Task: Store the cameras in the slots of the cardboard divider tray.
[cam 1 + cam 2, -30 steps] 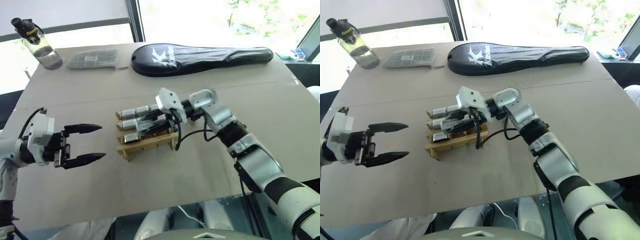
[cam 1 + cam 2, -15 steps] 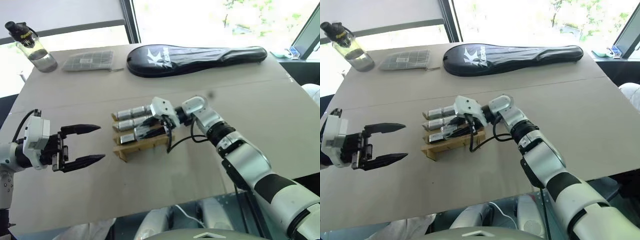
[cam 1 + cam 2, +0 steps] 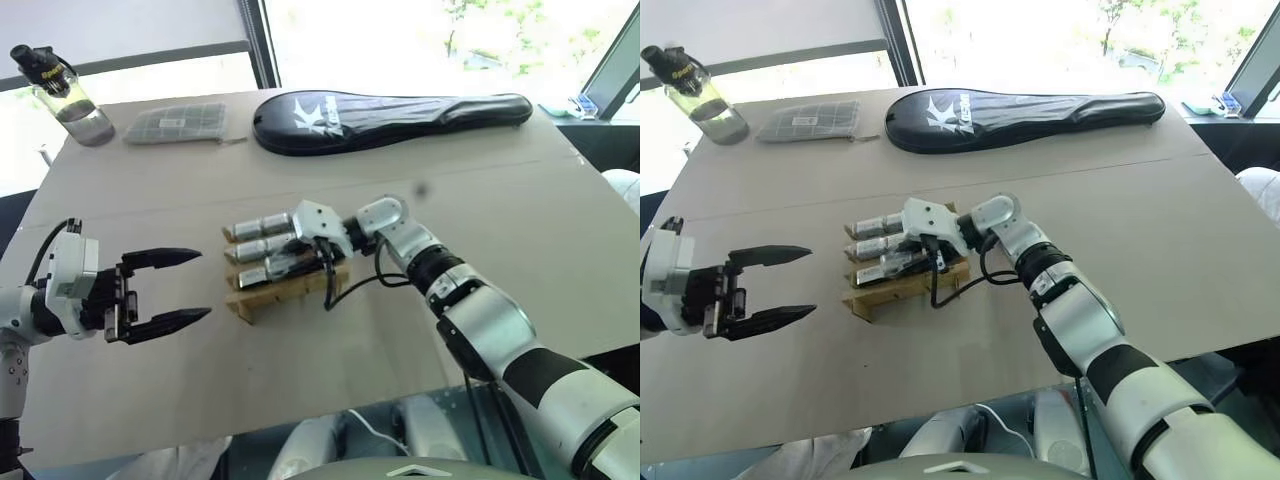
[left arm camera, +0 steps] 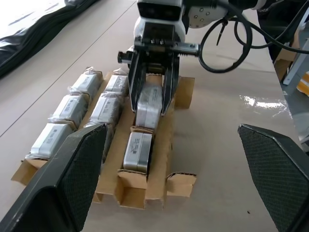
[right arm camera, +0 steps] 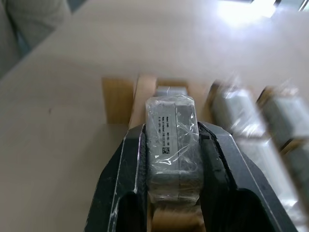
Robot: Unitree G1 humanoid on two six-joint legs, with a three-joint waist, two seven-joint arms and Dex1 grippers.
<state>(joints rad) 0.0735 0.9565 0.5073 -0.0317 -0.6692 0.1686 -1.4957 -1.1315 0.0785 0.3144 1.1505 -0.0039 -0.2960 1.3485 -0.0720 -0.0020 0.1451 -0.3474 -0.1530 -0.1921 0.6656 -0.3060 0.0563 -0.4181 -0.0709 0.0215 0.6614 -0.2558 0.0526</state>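
Surface (image 3: pixel 560 210): tan, cardboard-covered. Landmark = cardboard divider tray (image 3: pixel 285 290), roughly mid-surface.

Black racket cover (image 3: pixel 390 108) lies along the far edge, well beyond the tray. Grey gridded pad (image 3: pixel 178 122) is far-left of the tray, beside the cover's end. Clear water bottle (image 3: pixel 66 92) stands upright at the far-left corner, just left of the pad.

Tray: parallel rows with raised dividers. Two far rows each show three plastic-wrapped silver-grey cameras (image 4: pixel 77 107). Near row holds one camera seated at the tray's left end (image 4: pixel 138 150); the slot next to it is where the right gripper is working.

Right gripper (image 4: pixel 151 108) reaches in from the tray's right side, fingers (image 5: pixel 129 170) clamped on a wrapped camera (image 5: pixel 172 137), one finger on each long side. That camera sits over the near row's middle slot, low between the dividers; can't tell if it is fully seated.

Left gripper (image 3: pixel 175 290) hovers left of the tray, well apart from it, fingers spread wide, holding nothing, pointed toward the tray.
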